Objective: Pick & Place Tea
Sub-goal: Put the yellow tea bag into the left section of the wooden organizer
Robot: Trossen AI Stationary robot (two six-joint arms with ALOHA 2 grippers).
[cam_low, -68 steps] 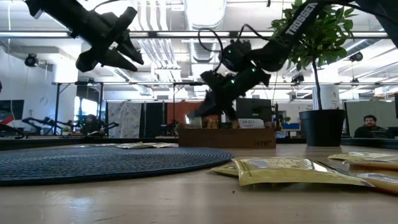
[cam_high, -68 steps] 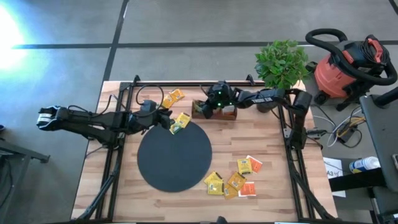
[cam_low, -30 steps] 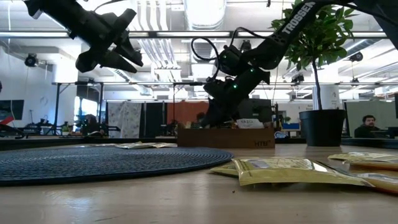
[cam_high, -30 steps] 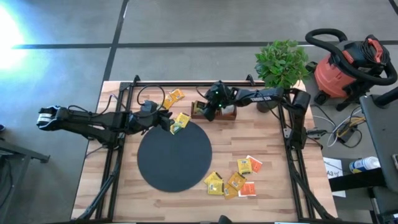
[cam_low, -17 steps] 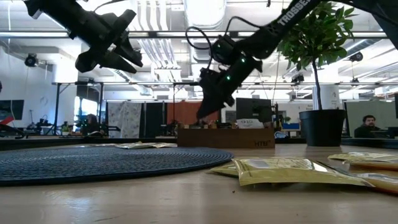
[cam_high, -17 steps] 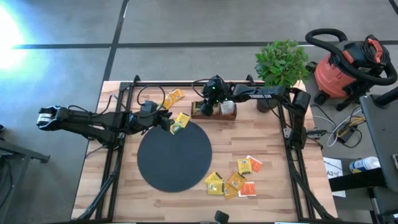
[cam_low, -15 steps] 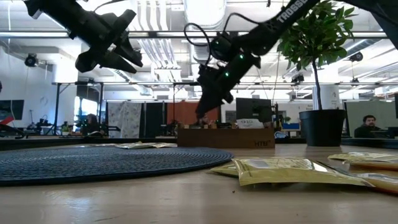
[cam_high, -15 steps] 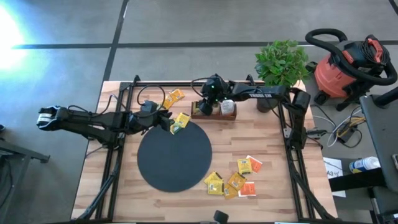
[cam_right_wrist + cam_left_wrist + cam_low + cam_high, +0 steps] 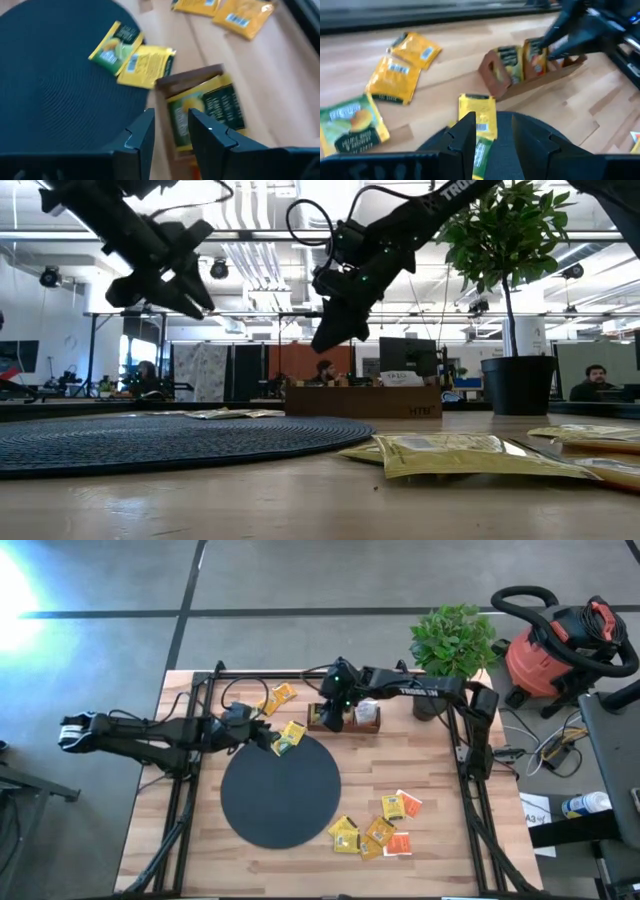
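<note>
Two yellow tea sachets (image 9: 290,736) lie flat on the far rim of the black disc (image 9: 281,792). Two more sachets (image 9: 278,697) lie on the wood behind them. A loose group of sachets (image 9: 377,828) lies near the right front. The brown wooden tray (image 9: 346,724) holds upright sachets (image 9: 205,112). My right gripper (image 9: 326,340) hangs open above the tray's left end, with nothing between its fingers. My left gripper (image 9: 492,125) hovers open above the table, left of the disc's two sachets, and is empty.
A potted plant (image 9: 452,640) stands at the table's far right corner, just right of the tray. Black frame rails (image 9: 190,780) run along the left and right sides of the table. A red vacuum (image 9: 560,650) sits off the table to the right.
My right gripper has risen from inside the tray and drifted toward the table's left edge. It now hangs clear above the tray's left end, holding nothing. My left gripper has come down slightly. One sachet has gone down into the tray.
</note>
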